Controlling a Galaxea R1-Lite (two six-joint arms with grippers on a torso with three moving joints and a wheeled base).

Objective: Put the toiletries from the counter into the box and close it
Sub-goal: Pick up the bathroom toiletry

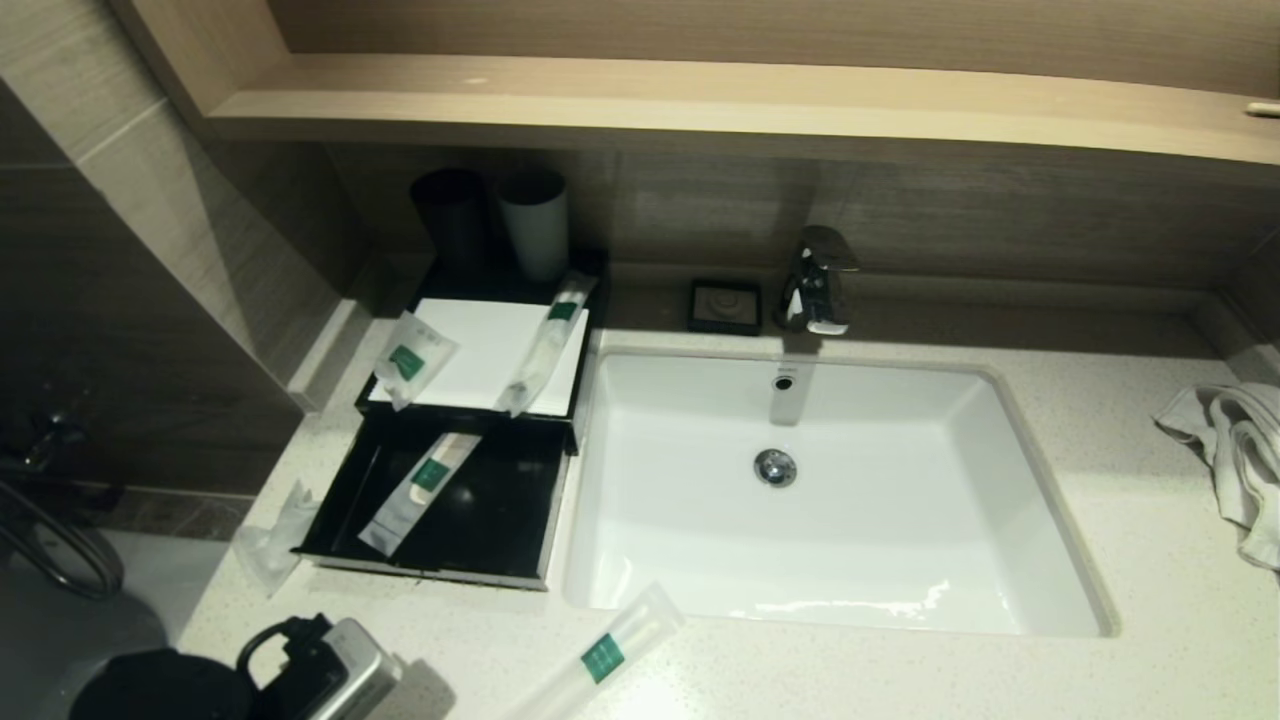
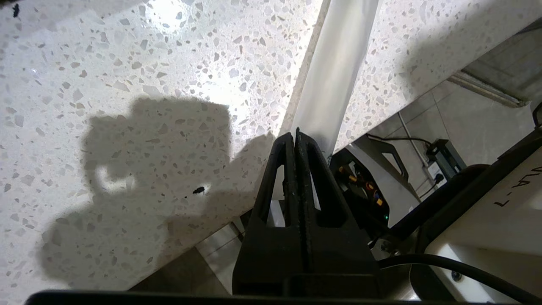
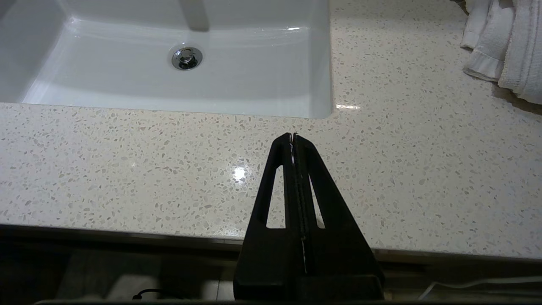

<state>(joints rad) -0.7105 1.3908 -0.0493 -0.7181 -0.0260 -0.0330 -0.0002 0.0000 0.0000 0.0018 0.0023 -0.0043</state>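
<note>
The left gripper (image 2: 295, 134) is pinching the near end of a long slim packet (image 1: 605, 655), jaws clenched on it at the counter's (image 1: 900, 680) front edge, likely to let it go there. The packet is translucent white with a green square label. The drawer (image 1: 500, 520) is standing open, one long packet (image 1: 420, 492) lying inside; two more are resting on the white panel (image 1: 490, 350). The right gripper (image 3: 293, 135) is sitting clenched, empty, parked over the counter's front edge.
</note>
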